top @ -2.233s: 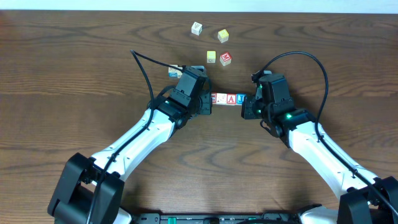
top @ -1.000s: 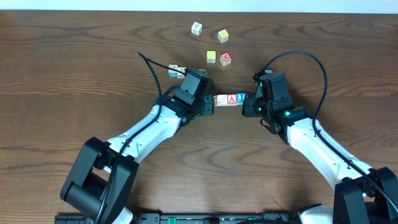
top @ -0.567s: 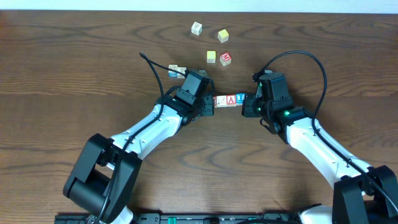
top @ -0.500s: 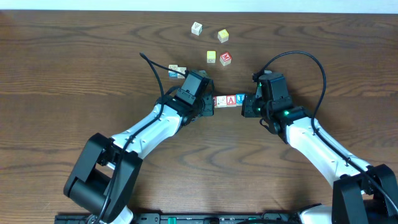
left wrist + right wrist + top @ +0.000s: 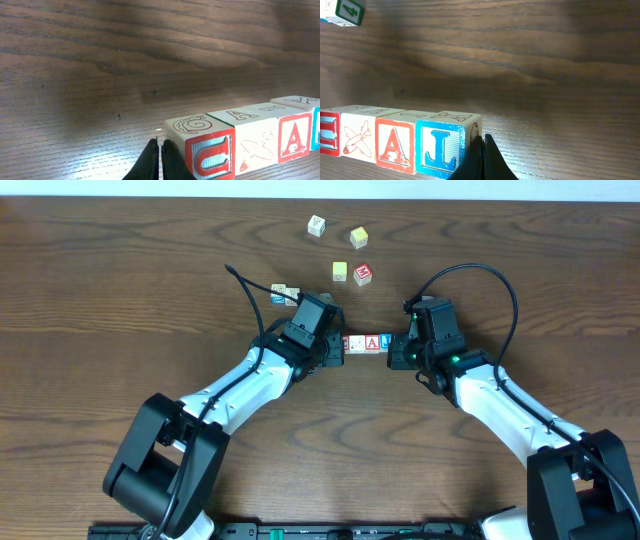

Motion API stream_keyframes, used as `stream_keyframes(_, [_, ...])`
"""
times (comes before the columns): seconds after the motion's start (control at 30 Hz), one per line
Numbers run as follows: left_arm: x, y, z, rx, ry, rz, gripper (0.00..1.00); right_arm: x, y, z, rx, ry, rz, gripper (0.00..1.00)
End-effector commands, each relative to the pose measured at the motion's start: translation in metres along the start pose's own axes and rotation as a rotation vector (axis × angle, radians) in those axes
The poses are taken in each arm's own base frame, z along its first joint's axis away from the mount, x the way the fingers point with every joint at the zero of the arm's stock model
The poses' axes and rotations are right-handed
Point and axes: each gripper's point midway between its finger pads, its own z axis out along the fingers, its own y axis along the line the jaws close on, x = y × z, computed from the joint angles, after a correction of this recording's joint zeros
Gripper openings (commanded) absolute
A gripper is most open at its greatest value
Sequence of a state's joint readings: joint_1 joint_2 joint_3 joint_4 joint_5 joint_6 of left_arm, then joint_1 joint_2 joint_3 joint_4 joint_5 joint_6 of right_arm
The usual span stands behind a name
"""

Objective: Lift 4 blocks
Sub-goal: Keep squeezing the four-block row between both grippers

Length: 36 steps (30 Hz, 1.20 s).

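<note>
Four blocks [image 5: 366, 341] form one touching row mid-surface [image 5: 120, 300]. Left tool [image 5: 160, 159], fingers together, presses the red "U" block [image 5: 207, 152]; whitish block [image 5: 256, 145], "A" block [image 5: 295, 135], blue "L" block [image 5: 442, 142]; right tool [image 5: 482, 156], closed, touches that end.

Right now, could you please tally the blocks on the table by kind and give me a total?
Lettered blocks in the row: 4
Loose yellow cubes: 2
Loose white cubes: 3
Loose red cube: 1
Total: 10

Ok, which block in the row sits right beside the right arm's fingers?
The "L" block, at the row's end by the right fingers; it alone has a blue letter and frame.
</note>
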<state>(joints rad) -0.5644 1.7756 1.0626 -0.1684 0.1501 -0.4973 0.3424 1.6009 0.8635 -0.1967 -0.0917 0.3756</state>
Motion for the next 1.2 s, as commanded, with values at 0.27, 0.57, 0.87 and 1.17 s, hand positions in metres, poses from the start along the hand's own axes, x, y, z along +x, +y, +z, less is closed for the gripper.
stream_keyframes(0.27, [0.0200, -0.0670, -0.0009, 0.245, 0.076, 0.073, 0.07, 0.0112, 0.0653, -0.0085, -0.297, 0.082, -0.026, 0.01])
stream_keyframes(0.57, [0.0199, -0.0672, -0.0008, 0.246, 0.076, 0.074, 0.07, 0.0113, 0.0652, -0.0084, -0.297, 0.082, -0.026, 0.01])
stream_keyframes(0.87, [0.0199, -0.0672, -0.0008, 0.246, 0.076, 0.074, 0.07, 0.0112, 0.0651, -0.0083, -0.297, 0.082, -0.026, 0.01])
stream_keyframes(1.17, [0.0204, -0.0668, -0.0001, 0.245, 0.077, 0.073, 0.07, 0.0115, 0.0650, -0.0078, -0.296, 0.083, -0.026, 0.01])
